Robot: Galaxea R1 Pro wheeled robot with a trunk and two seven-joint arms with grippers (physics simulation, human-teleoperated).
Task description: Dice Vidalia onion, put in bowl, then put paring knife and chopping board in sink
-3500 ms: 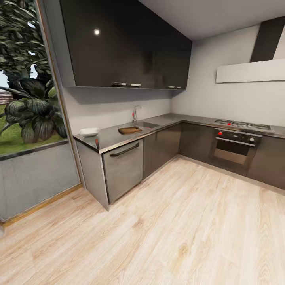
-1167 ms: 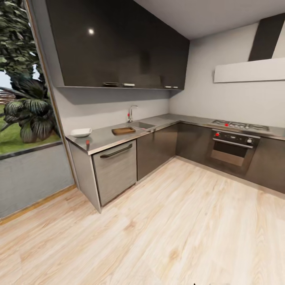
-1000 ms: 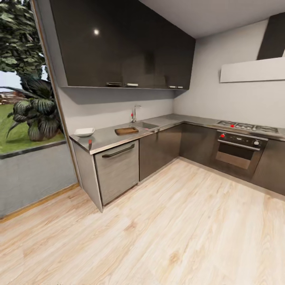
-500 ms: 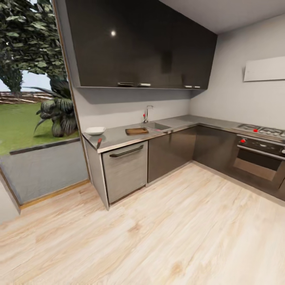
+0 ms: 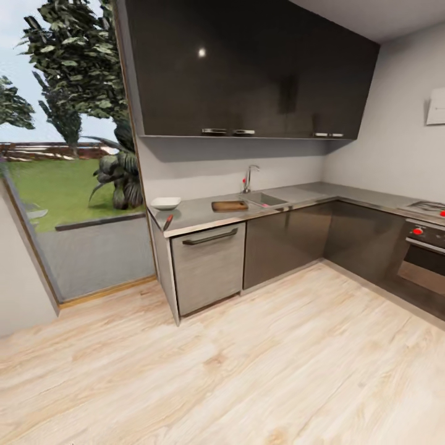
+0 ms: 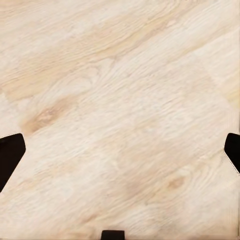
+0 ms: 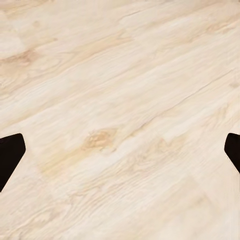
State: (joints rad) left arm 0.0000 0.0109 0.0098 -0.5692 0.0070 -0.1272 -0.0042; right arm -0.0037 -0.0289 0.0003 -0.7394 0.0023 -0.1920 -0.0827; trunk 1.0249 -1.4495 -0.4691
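The robot's well back from the counter [image 5: 204, 217] – best to roll up square to the sink [image 5: 264, 199], beside the board [image 5: 229, 206]. Both grippers – left [image 6: 120, 150], right [image 7: 120, 150] – hang spread wide over the floor [image 5: 259, 364], empty.

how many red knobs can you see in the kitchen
3: one on the tap at the sink, one on the oven front, one on the hob at the picture's edge. More may be cut off.

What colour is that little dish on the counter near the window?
White. The bowl shows best in the head view, at the countertop's window end.
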